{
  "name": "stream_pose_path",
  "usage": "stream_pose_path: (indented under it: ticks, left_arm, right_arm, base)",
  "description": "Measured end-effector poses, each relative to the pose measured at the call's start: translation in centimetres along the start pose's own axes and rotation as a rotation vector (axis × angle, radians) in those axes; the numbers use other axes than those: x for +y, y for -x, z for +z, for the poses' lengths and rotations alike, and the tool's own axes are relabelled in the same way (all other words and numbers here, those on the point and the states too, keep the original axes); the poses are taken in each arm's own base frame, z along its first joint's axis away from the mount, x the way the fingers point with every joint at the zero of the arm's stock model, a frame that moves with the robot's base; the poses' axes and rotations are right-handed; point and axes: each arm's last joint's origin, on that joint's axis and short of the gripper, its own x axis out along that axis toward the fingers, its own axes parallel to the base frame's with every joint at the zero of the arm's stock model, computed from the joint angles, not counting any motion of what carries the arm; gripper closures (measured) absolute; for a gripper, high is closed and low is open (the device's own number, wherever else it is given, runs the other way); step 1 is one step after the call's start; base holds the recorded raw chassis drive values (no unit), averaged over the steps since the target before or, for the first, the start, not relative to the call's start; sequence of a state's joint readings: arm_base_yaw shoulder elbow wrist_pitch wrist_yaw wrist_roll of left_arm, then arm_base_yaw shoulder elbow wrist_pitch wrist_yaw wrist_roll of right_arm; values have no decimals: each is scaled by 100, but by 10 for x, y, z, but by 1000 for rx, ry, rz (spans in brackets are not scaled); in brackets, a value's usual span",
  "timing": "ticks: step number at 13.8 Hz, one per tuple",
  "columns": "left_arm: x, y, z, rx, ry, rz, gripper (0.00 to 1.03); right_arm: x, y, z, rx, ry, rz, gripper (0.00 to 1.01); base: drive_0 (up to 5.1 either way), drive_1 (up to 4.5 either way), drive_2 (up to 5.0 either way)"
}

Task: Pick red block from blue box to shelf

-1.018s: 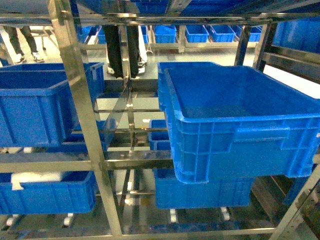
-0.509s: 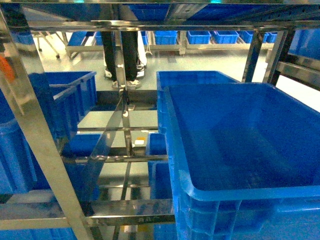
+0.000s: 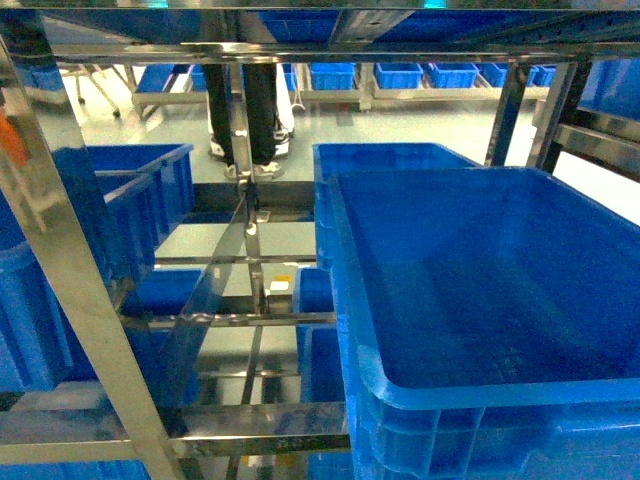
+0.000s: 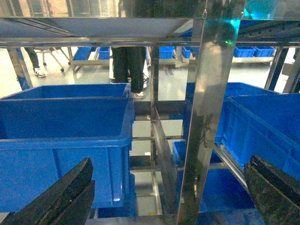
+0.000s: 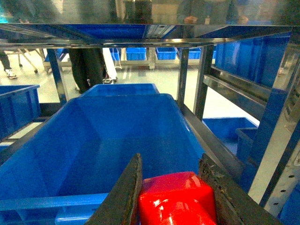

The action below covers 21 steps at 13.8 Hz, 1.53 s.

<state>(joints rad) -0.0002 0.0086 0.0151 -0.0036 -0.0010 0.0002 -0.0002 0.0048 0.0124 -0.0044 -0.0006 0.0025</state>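
Note:
The red block [image 5: 177, 199], glossy, sits clamped between the two dark fingers of my right gripper [image 5: 171, 164], which is shut on it. It hangs over the near rim of a dark blue ribbed crate [image 5: 93, 154] on the shelf [image 5: 140, 29]. My left gripper [image 4: 164, 192] is open, its fingers [image 4: 56, 197] far apart with nothing between them, facing a steel post of the shelf [image 4: 206, 117]. In the head view the shelf [image 3: 60, 250] fills the frame and neither gripper shows. Blue boxes are in view.
Dark blue ribbed crates stand on the rack tiers: a large one [image 3: 480, 290] at right, another [image 4: 65, 122] at left, more below. A person's legs [image 3: 250, 110] stand behind the rack. Steel posts and rails [image 3: 240, 320] cross the middle.
The head view has moved in closer to the rack and the big right crate since a second ago. Over the last half second it has barely shifted.

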Motion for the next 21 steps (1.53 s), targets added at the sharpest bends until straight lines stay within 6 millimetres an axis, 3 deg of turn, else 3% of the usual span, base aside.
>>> stream_pose_path:
  ticks: [21]
  left_arm:
    - [0, 0, 0, 0, 0, 0, 5]
  right_arm:
    - [0, 0, 0, 0, 0, 0, 72]
  base:
    - [0, 0, 0]
